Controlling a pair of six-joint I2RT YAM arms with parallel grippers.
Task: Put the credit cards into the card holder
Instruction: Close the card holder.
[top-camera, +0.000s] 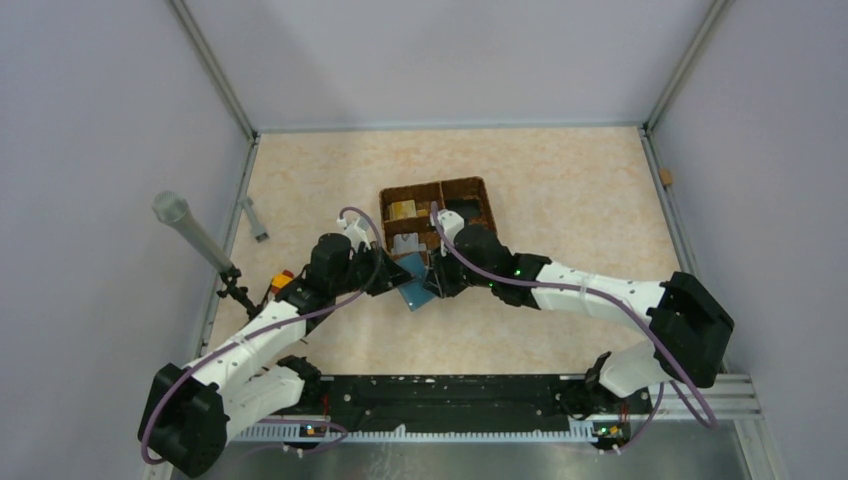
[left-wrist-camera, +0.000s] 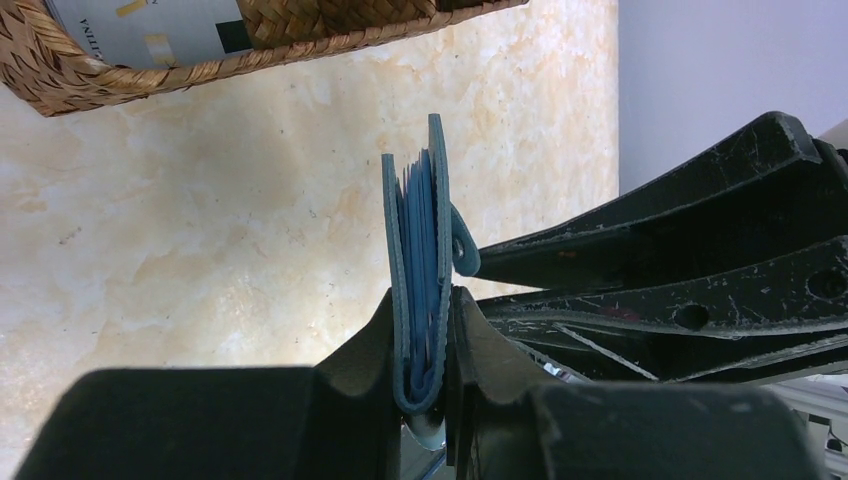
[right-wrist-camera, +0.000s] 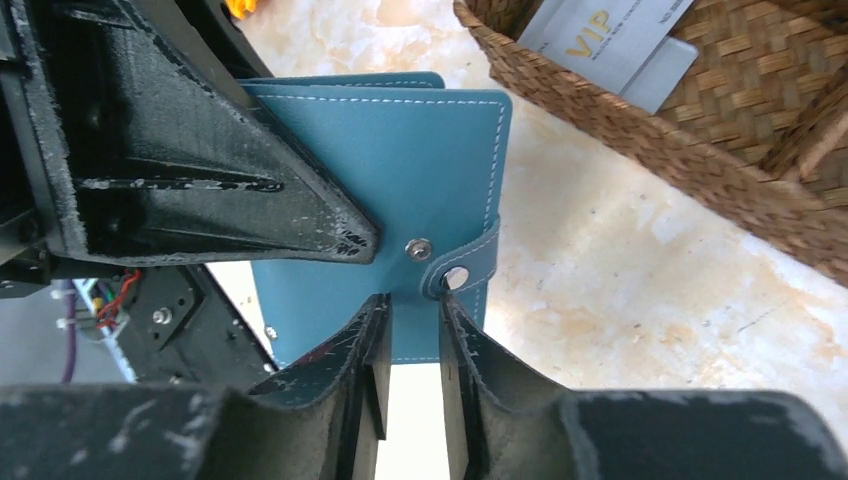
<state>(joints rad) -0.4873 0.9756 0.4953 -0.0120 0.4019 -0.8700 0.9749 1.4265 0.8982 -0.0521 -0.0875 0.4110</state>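
The teal card holder (top-camera: 412, 283) is folded shut and held on edge above the table, with my left gripper (top-camera: 388, 275) shut on its spine. The left wrist view shows its blue leaves (left-wrist-camera: 420, 240) pinched between my left gripper (left-wrist-camera: 425, 300) jaws. My right gripper (right-wrist-camera: 413, 300) stands slightly open just below the snap strap (right-wrist-camera: 462, 272), nothing between its fingers. The holder's face (right-wrist-camera: 400, 160) takes up the left-middle part of the right wrist view. Credit cards lie in the wicker basket: a gold one (top-camera: 403, 210), a white-grey one (top-camera: 405, 243), and a white VIP card (right-wrist-camera: 610, 35).
The brown wicker basket (top-camera: 440, 187) stands just behind both grippers, its rim (right-wrist-camera: 700, 150) close to the holder. A yellow-and-red toy block (top-camera: 282, 281) lies by the left arm. A grey tube on a stand (top-camera: 190, 228) and a small stick (top-camera: 255, 218) are at the far left.
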